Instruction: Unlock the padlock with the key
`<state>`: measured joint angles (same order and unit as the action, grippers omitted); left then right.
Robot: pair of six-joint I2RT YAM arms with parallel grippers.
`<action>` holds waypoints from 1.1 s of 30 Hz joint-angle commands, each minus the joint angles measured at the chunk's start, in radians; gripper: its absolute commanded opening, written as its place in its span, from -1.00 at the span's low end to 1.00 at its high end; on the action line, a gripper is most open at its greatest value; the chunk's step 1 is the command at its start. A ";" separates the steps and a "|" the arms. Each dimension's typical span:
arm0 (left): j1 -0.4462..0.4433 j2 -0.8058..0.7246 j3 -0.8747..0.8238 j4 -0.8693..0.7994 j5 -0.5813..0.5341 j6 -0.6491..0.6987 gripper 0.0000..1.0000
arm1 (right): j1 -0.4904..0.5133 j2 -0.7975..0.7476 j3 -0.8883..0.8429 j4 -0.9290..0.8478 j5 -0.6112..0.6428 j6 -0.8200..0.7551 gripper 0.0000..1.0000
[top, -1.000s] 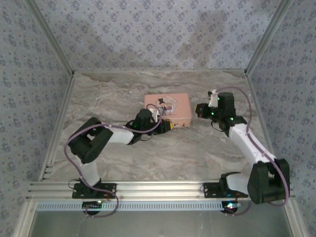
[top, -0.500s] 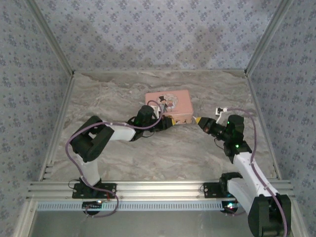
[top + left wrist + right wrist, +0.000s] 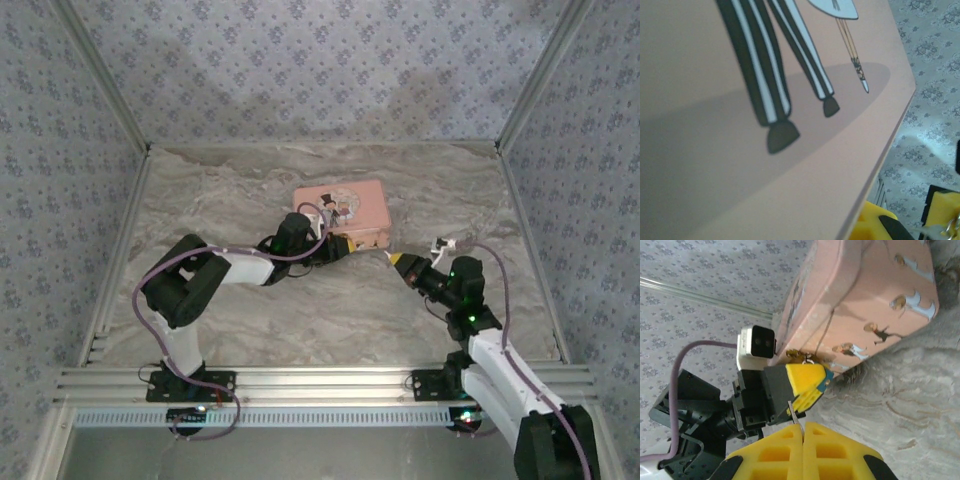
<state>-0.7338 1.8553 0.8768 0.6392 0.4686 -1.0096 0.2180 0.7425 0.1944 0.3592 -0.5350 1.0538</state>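
A pink tin box (image 3: 340, 211) sits mid-table. My left gripper (image 3: 343, 250) is at its front edge. In the right wrist view the left gripper (image 3: 821, 384) is shut on the padlock (image 3: 827, 380), a thin blue body between the yellow fingers, just below the box's latch (image 3: 802, 356). My right gripper (image 3: 400, 262) is held above the table, right of the box, shut on the key (image 3: 388, 256). The key's thin metal blade (image 3: 793, 415) sticks out from the right gripper (image 3: 803, 424) and ends just under the left fingers. The pink box lid (image 3: 740, 125) is very close in the left wrist view.
Patterned walls enclose the marble table (image 3: 250, 310) on three sides, with metal rails (image 3: 300, 385) along the near edge. The left arm's purple cable (image 3: 695, 352) hangs beside its wrist camera (image 3: 756, 341). Bare table lies in front of and right of the box.
The right arm moved from beside the box's right end toward the front, dipping slightly, bringing the key tip close to the left gripper. The left gripper stayed at the box front.
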 commanded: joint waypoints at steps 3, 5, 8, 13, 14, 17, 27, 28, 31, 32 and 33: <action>0.008 -0.018 0.012 0.072 0.057 -0.056 -1.00 | 0.103 0.084 -0.032 0.158 0.145 0.053 -1.00; 0.008 -0.018 0.011 0.077 0.062 -0.062 -1.00 | 0.130 0.138 -0.033 0.209 0.161 0.059 -1.00; 0.008 -0.018 0.009 0.089 0.070 -0.073 -1.00 | 0.149 0.208 -0.023 0.266 0.169 0.053 -1.00; 0.009 -0.022 0.005 0.096 0.072 -0.080 -1.00 | 0.150 0.325 -0.011 0.388 0.156 0.059 -1.00; 0.010 -0.024 0.005 0.098 0.073 -0.081 -1.00 | 0.150 0.349 -0.009 0.410 0.154 0.060 -1.00; 0.010 -0.025 0.005 0.111 0.074 -0.092 -1.00 | 0.152 0.438 0.005 0.492 0.129 0.072 -1.00; 0.024 -0.041 -0.024 0.180 0.100 -0.149 -1.00 | 0.183 0.522 0.028 0.610 0.107 0.091 -1.00; 0.028 -0.044 -0.027 0.177 0.101 -0.153 -1.00 | 0.185 0.519 0.031 0.601 0.108 0.088 -1.00; 0.028 -0.056 -0.035 0.172 0.103 -0.149 -1.00 | 0.188 0.531 0.035 0.614 0.109 0.084 -1.00; 0.028 -0.058 -0.036 0.172 0.105 -0.149 -1.00 | 0.191 0.537 0.040 0.618 0.106 0.084 -1.00; 0.030 -0.060 -0.036 0.172 0.106 -0.151 -1.00 | 0.193 0.549 0.046 0.621 0.106 0.082 -1.00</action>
<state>-0.7101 1.8454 0.8478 0.7532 0.5255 -1.1149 0.4015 1.2778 0.2081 0.9398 -0.4191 1.1378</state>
